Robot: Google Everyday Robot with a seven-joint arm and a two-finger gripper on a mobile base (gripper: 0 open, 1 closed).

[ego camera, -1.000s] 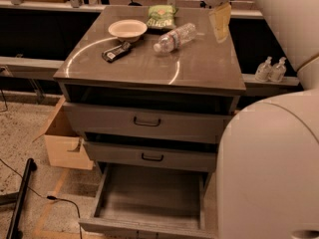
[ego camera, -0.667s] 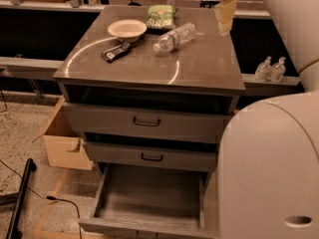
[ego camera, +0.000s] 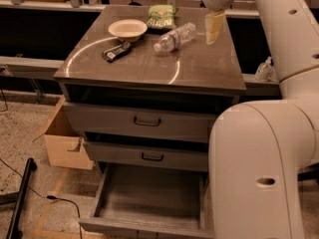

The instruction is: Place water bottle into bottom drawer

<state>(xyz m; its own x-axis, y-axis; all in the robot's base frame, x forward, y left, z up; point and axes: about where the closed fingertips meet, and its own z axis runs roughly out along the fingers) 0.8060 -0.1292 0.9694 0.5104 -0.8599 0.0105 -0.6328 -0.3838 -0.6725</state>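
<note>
The water bottle (ego camera: pixel 175 37) lies on its side on the cabinet top, its white cap pointing to the front left. My gripper (ego camera: pixel 214 28) hangs pointing down over the back right of the top, just right of the bottle and apart from it. It holds nothing that I can see. The bottom drawer (ego camera: pixel 149 195) is pulled out below the two upper drawers, and its flat grey interior holds nothing.
A white bowl (ego camera: pixel 128 29), a green snack bag (ego camera: pixel 161 16) and a black snack bar lie on the top left of the bottle. A cardboard box (ego camera: pixel 62 138) and a black pole (ego camera: pixel 20 198) stand left of the cabinet. White pump bottles (ego camera: pixel 264 69) stand at the right. My arm fills the right side.
The gripper has come a little down and to the left, closer to the bottle. The bottle and the drawers have not moved.
</note>
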